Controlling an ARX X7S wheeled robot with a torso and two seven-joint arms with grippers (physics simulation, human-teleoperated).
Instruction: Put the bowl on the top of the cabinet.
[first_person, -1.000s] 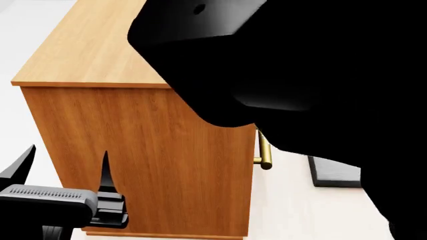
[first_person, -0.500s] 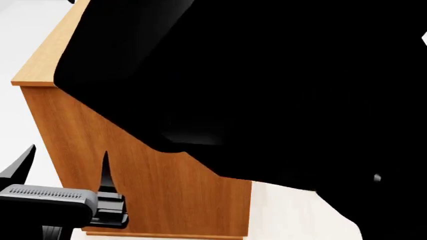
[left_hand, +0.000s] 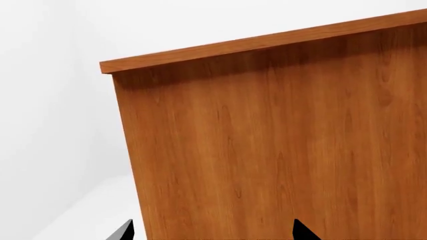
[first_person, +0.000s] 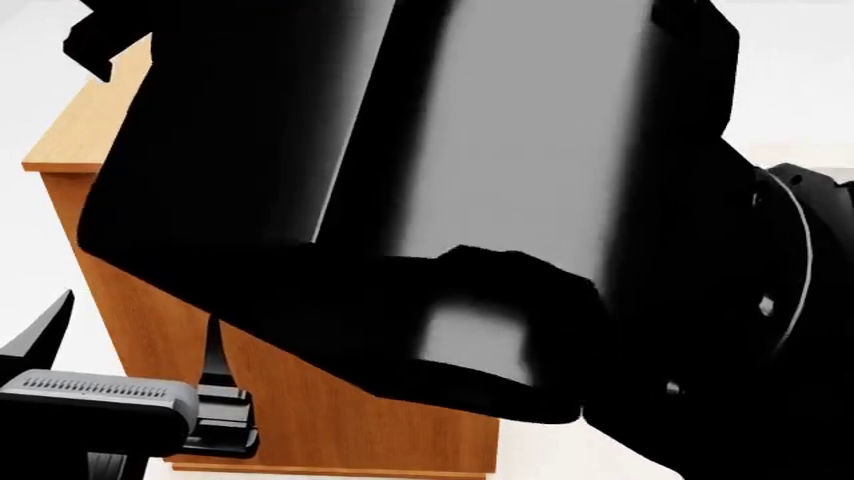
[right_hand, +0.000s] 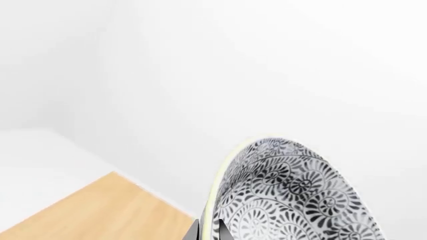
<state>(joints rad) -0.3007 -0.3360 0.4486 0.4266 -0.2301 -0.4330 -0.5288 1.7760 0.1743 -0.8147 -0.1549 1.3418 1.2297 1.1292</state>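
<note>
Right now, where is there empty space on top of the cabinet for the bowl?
The cabinet top shows bare pale wood beside the bowl, out to its edge by the white wall. In the head view the right arm hides most of it.

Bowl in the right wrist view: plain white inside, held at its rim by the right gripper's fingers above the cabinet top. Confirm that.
Not plain: the right wrist view shows the bowl densely patterned in grey inside. The rest holds: fingers at its rim, cabinet top below.
</note>
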